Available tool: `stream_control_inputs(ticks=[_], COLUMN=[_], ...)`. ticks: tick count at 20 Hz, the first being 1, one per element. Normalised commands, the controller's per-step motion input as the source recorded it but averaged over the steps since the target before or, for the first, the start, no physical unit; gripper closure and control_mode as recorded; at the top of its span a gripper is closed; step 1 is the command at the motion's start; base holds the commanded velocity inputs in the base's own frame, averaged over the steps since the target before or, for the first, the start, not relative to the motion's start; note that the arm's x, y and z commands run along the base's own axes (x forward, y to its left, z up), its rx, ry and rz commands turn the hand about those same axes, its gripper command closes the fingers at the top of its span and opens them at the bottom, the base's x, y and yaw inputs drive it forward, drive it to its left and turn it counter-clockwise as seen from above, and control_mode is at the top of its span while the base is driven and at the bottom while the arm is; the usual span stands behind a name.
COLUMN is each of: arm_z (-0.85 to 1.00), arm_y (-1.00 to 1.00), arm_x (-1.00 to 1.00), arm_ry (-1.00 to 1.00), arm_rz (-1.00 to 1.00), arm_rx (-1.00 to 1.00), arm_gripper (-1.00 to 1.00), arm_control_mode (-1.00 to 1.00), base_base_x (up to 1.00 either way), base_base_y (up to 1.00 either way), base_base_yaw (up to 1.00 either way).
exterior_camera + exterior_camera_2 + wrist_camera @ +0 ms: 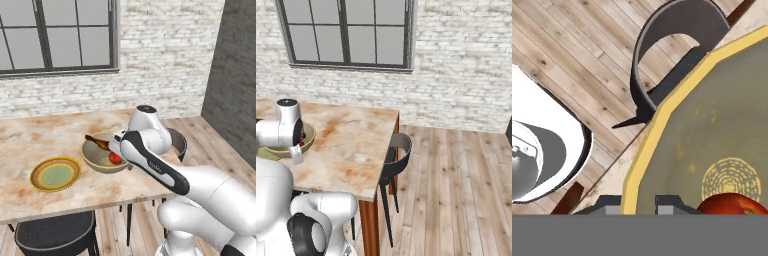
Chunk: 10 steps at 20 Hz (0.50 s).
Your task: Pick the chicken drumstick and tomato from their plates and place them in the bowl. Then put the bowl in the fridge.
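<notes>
Fingers (638,202) are pinching the near rim of the bowl (96,159), one tip on each side of its yellow edge, so the grip is sitting on a thin lip. Going left to right on the bench (30,137): the yellow-rimmed plate (55,174) is lying empty, then the bowl is carrying the chicken drumstick (97,142), which is poking over its far rim, and the tomato (115,158) near the fingers. Lifting by one edge is risking a tilt: the tomato may roll out, the drumstick may tip off, or the rim may slip free.
</notes>
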Motion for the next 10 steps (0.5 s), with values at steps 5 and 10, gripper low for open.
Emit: stream_control_inputs(ticks=[5,10], arm_z=[0.0,0.0], arm_y=[0.0,0.0], arm_x=[-0.02,0.0], arm_ry=[-0.12,0.0], arm_rz=[-0.03,0.0], arm_rx=[0.0,0.0], arm_gripper=[1.0,1.0], arm_control_mode=[-1.0,-1.0], base_base_x=[0.0,0.0], base_base_y=[0.0,0.0], base_base_yaw=[0.0,0.0])
